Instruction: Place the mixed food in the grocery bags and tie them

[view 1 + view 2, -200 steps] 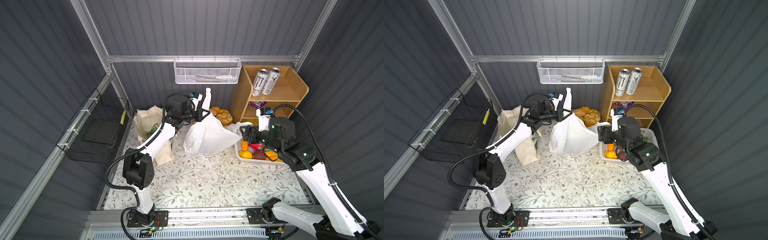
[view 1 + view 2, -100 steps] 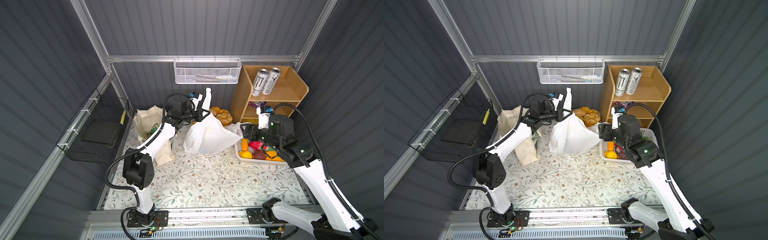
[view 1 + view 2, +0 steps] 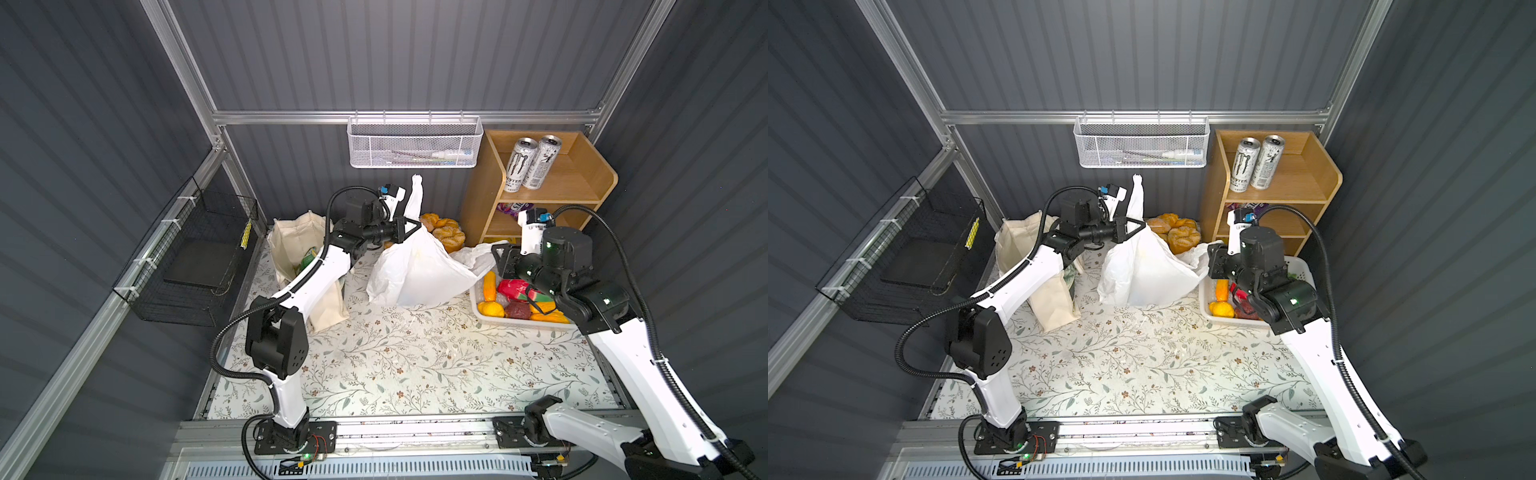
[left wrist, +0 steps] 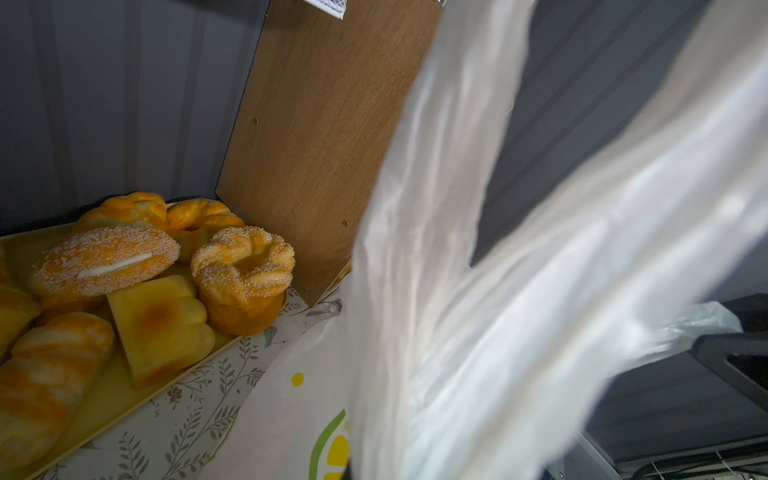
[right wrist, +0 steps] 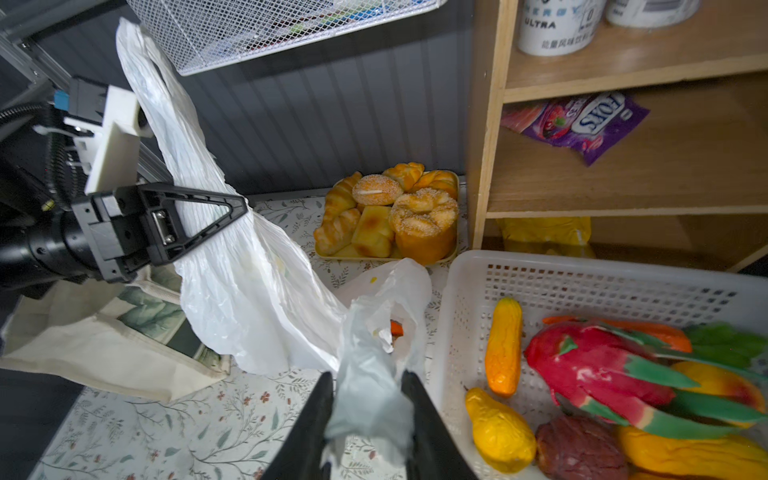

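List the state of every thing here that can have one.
white plastic bag, held by both handles
left gripper, shut on one handle, raised
right gripper, shut on the other handle
canvas tote, standing open
white basket, holds toy produce
cans, upright on shelf

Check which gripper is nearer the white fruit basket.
Right. The right gripper sits beside a corner of the white basket, shut on the white plastic bag; the left gripper holds the bag up on its far side.
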{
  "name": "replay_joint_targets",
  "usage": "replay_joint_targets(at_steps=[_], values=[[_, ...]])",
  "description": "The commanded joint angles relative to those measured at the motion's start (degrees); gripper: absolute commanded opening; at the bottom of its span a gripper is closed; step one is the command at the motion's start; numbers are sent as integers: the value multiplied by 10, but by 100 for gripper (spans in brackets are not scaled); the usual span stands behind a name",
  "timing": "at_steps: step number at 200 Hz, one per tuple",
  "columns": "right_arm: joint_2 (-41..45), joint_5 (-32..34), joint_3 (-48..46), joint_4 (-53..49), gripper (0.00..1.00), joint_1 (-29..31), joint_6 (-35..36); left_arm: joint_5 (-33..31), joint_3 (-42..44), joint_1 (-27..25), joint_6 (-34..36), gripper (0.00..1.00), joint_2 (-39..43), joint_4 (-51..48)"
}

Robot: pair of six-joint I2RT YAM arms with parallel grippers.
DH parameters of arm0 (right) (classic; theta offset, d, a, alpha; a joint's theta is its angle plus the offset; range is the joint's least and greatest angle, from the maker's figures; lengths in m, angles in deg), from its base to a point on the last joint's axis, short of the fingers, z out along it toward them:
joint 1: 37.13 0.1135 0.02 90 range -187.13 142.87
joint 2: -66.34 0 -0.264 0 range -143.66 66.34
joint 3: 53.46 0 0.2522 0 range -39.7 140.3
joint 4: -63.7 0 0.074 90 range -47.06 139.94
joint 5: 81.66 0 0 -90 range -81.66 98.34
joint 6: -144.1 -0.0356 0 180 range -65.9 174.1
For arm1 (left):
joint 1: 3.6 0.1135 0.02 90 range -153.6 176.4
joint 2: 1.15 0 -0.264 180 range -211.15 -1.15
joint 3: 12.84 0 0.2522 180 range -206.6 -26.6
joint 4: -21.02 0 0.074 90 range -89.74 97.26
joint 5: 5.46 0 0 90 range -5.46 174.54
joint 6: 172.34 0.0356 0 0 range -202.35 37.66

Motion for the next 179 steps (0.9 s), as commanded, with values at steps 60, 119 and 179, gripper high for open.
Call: replay_joint_targets(at_steps=[60,119,179], values=[[-13,-15,72,-26,0,-24,51,-52,59,2,-24,0,84,29],[-61,-37,151,-109,0,-12,96,27,60,3,51,0,94,-11],[-146,126,287,-219,0,113,172,45,32,-8,55,0,50,-20]])
